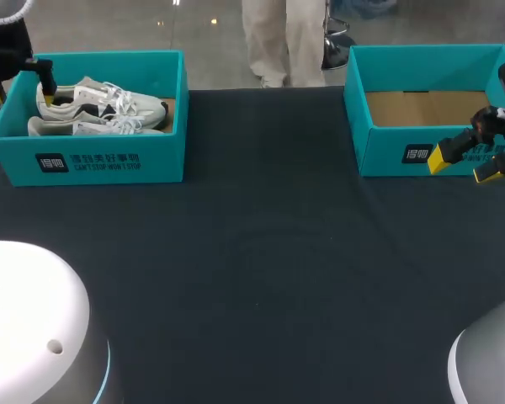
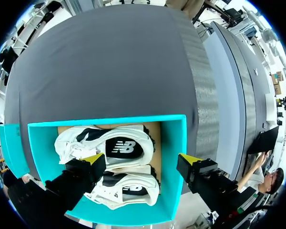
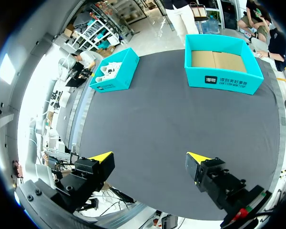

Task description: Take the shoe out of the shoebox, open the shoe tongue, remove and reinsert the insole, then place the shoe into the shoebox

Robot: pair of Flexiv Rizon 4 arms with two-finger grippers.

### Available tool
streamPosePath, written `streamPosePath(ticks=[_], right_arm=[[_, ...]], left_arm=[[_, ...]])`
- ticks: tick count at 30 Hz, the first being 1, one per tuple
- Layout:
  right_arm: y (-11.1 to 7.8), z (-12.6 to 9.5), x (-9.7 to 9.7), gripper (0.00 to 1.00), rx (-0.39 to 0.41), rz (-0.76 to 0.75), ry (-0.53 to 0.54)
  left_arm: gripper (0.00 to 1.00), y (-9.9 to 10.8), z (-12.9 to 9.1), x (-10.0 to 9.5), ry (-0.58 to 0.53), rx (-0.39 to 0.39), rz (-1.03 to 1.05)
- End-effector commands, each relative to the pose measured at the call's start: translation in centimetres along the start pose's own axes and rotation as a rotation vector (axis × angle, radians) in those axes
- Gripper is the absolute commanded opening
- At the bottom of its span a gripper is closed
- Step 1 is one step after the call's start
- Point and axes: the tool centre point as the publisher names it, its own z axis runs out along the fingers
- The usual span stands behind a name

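Head view puts my left gripper (image 1: pixel 21 94) at the far left end of the teal shoebox (image 1: pixel 93 160), fingers spread wide and gripping nothing. One yellow tip hangs inside the box over the heel end of the shoes; the other is outside the end wall. Left wrist view confirms it: the gripper (image 2: pixel 142 160) straddles that wall (image 2: pixel 178 157), with the pair of white shoes (image 2: pixel 109 143) lying side by side soles down in the box, under and just ahead of the inner finger (image 2: pixel 93 160). I cannot tell whether that finger touches a shoe.

My right gripper (image 1: pixel 463 166) is short of the second teal box (image 1: pixel 379 151), well apart from the shoes. Right wrist view shows it (image 3: pixel 150 157) spread open, holding nothing, above the dark table (image 3: pixel 181 124).
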Motion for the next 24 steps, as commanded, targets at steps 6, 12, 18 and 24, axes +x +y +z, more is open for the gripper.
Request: streamPosePath(ticks=[6, 12, 18, 24], right_arm=[[0.3, 0.1, 0.0, 1.0, 0.005, 0.001, -0.001], [0.3, 0.1, 0.0, 1.0, 0.005, 0.001, -0.001], [0.3, 0.1, 0.0, 1.0, 0.005, 0.001, -0.001], [0.3, 0.1, 0.0, 1.0, 0.005, 0.001, -0.001]], left_arm=[[1.0, 1.2, 3.8, 0.4, -0.02, 0.043, -0.009], [1.0, 1.4, 5.4, -0.2, -0.022, 0.044, 0.005], [1.0, 1.7, 7.1, -0.1, -0.03, 0.051, 0.015], [1.0, 1.8, 8.0, 0.0, -0.031, 0.049, 0.02]])
